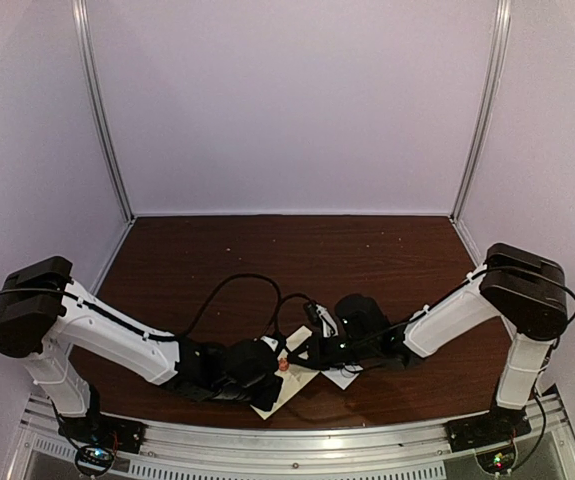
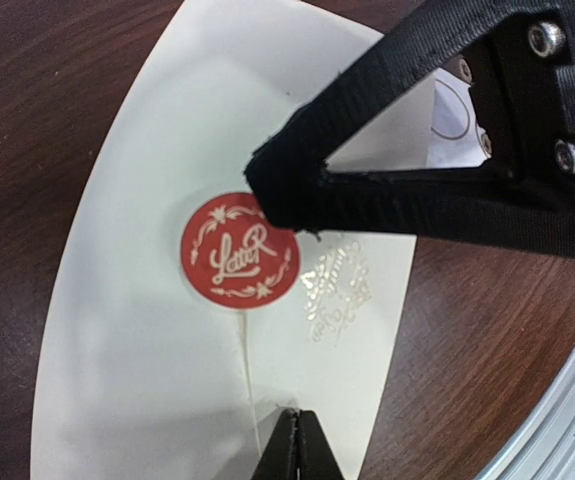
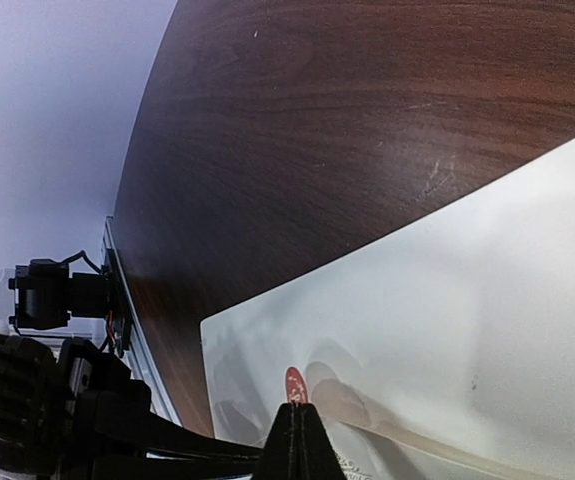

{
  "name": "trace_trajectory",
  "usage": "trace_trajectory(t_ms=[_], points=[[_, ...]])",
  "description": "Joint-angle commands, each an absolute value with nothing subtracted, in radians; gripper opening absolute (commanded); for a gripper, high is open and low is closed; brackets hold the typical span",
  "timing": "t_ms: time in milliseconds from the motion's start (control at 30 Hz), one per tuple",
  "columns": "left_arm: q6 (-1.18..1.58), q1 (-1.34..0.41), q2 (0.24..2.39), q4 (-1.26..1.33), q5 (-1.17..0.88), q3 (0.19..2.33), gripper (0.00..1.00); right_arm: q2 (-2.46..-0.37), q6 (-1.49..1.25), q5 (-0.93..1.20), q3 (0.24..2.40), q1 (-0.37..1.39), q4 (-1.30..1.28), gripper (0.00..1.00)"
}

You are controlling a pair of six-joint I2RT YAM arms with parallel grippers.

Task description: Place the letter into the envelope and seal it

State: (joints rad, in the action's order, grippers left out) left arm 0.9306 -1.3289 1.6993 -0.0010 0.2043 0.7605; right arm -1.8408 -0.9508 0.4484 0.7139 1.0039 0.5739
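Observation:
The cream envelope [image 2: 147, 340] lies flat near the table's front edge, flap closed. A round red sticker [image 2: 239, 250] reading "Letter" sits over the flap's tip. The envelope also shows in the top view [image 1: 275, 392] and the right wrist view [image 3: 447, 310]. My left gripper [image 2: 295, 425] is shut, with its tips on the envelope just below the sticker. My right gripper [image 3: 301, 412] is shut, and its tip [image 2: 285, 200] rests on the sticker's upper right edge. The sticker also shows in the right wrist view [image 3: 295, 384]. The letter is hidden.
A small white card of round stickers [image 2: 455, 112] lies just beyond the envelope's right side, partly under my right gripper; it also shows in the top view [image 1: 343, 379]. The metal rail [image 1: 297, 432] runs along the table's front edge close by.

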Motion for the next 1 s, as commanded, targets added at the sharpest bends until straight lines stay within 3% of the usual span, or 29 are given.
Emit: trace_trajectory(t_ms=[0,967], points=[[0.935,-1.324,1.709,-0.046,0.189,0.744,0.01,-1.860,-0.962,0.434,0.713,1.000,0.598,0.00],[0.927,-1.324,1.726,-0.048,0.186,0.768,0.00,-1.902,-0.965,0.419,0.696,0.992,0.618,0.00]])
